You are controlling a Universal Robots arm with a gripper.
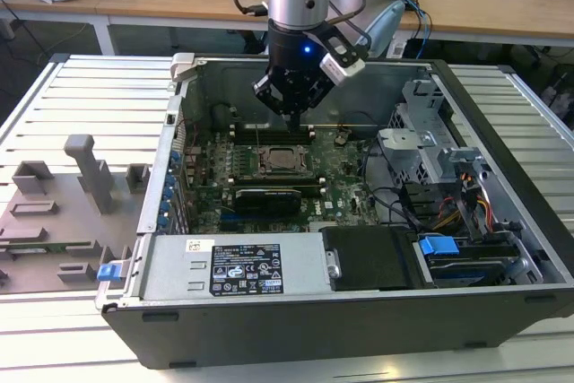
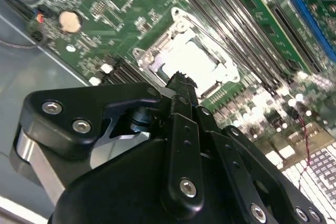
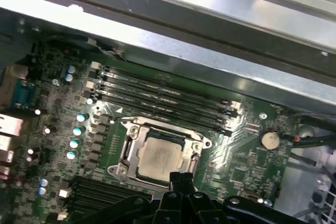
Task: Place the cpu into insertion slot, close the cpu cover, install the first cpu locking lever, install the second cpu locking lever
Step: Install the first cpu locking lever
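The cpu (image 3: 160,157) lies flat in the insertion slot (image 3: 201,145) on the green board, its silver-grey face up. The silver cpu cover (image 3: 129,149) lies down around the chip as a frame. From the exterior view the cpu (image 1: 278,161) sits mid-board inside the open computer case. My gripper (image 1: 291,114) hangs just above the socket's far side, fingers pressed together and holding nothing. The second wrist view has the gripper (image 2: 181,80) with its tip over the edge of the bright cpu (image 2: 191,56). The locking levers are too fine to make out.
Long black memory sticks (image 3: 163,95) run beside the socket toward the case wall (image 3: 210,30). A coin battery (image 3: 270,139) sits nearby. A power supply (image 1: 242,262), drive cage (image 1: 430,145) and cables (image 1: 395,199) crowd the case. A grey fixture (image 1: 90,172) stands outside it.
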